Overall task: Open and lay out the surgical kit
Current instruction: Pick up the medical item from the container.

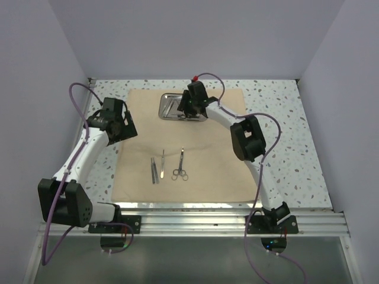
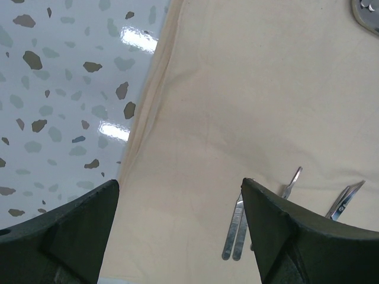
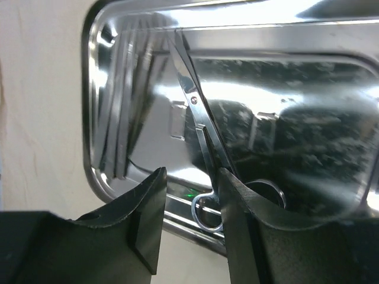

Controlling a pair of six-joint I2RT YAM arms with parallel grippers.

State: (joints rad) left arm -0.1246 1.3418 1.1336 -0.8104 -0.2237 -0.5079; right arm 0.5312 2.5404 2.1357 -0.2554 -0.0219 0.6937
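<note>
Since the right gripper (image 3: 190, 173) hangs low over the tray (image 3: 95, 71), released and empty, this reads as the pick of the scissors (image 3: 201, 133). They lie in the tray, rings toward the gripper, shank hard by the right-hand finger, not centred.

Shift sideways until the shank sits mid-gap, then drop until the fingertips near the tray floor. Pinch just ahead of the rings; thin steel on polished steel will likely skate if you close off-centre. Lift straight up past the rim before travelling.

More slim pieces lie by the tray's left wall; reflections make the count unclear.

The tray sits at the far end of the cloth (image 1: 219, 168). Set down beside the row there: tweezers (image 1: 153, 170), scalpel handle (image 1: 162, 160), second scissors (image 1: 180, 167).

The left gripper (image 2: 180, 183) hovers released over the cloth's left edge, apart from the row.
</note>
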